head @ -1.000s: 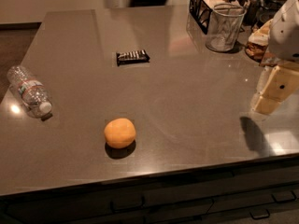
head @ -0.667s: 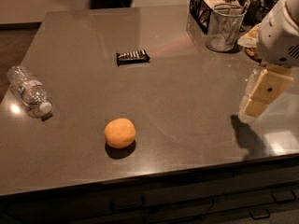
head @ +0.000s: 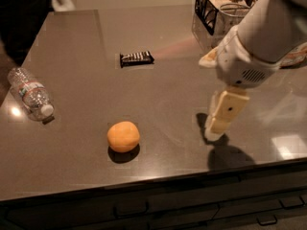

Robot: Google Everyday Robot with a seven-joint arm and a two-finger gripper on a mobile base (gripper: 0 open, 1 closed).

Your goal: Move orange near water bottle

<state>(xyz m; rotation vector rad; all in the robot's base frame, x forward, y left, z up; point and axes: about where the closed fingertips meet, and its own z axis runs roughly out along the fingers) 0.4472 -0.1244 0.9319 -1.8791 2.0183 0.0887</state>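
The orange (head: 123,136) lies on the dark grey countertop (head: 86,71) near the front edge, left of centre. The water bottle (head: 30,93), clear and crinkled with a white cap and a white label, lies on its side at the left edge, well left of the orange and a little further back. My gripper (head: 217,128) hangs from the white arm at the right, pointing down, with its tip well above the countertop, well right of the orange. It holds nothing that I can see.
A dark wrapped snack bar (head: 136,58) lies on the countertop behind the orange. A black wire basket (head: 206,6) and a clear glass tumbler (head: 225,20) stand at the back right, partly behind my arm. Drawers run below the front edge.
My arm has swung left from the right edge, over the countertop and towards the orange. The gripper now hangs nearer the middle. The orange and the bottle have not moved.
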